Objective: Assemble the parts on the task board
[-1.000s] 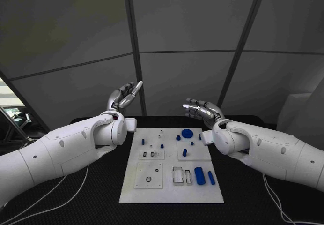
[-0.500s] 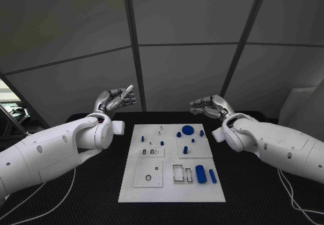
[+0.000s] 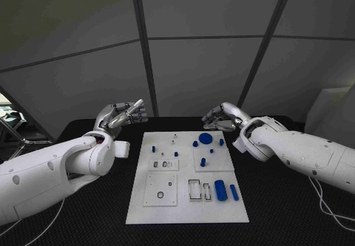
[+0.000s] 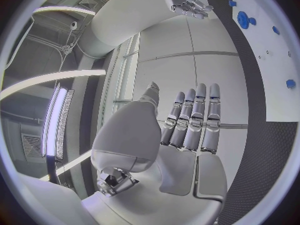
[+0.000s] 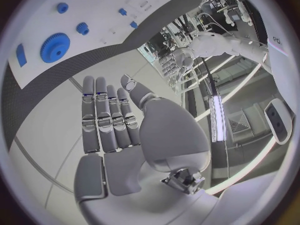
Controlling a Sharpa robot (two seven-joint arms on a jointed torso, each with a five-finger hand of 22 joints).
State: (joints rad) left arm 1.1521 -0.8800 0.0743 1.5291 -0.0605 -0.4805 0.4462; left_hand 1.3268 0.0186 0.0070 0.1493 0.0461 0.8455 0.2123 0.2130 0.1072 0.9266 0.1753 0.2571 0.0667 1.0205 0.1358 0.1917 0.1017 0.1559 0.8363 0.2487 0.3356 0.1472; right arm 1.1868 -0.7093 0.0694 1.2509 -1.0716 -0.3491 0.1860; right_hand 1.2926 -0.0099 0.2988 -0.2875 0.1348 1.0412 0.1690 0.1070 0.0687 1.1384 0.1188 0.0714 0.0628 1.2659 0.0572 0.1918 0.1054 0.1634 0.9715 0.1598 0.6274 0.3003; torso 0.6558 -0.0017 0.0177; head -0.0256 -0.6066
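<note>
Silver and bare, the left hand [image 3: 122, 114] hangs raised off the bench at about ten o'clock from the board, its fingers straight and side by side in its wrist view, holding nothing. The right hand [image 3: 221, 117] hangs at about one o'clock from the board, likewise raised; its wrist view shows flat, extended fingers with nothing in them. Neither hand touches any part.

Between them lies the white rectangular task board [image 3: 186, 212], flat in the middle of the black bench [image 3: 296, 215]. On its far half sit a round blue toothed disc [image 3: 205, 137] and several small blue pegs [image 3: 201, 163]; at about four o'clock on the board lie a thick blue cylinder [image 3: 220, 190] and a slimmer blue rod [image 3: 234, 192], both on their sides beside white recessed pockets.

As a judgement, assembly has barely begun: the cylinder and rod look loose, pockets look unfilled, and all picking and seating is left.

No readable writing or brand marks show on the board or parts.
</note>
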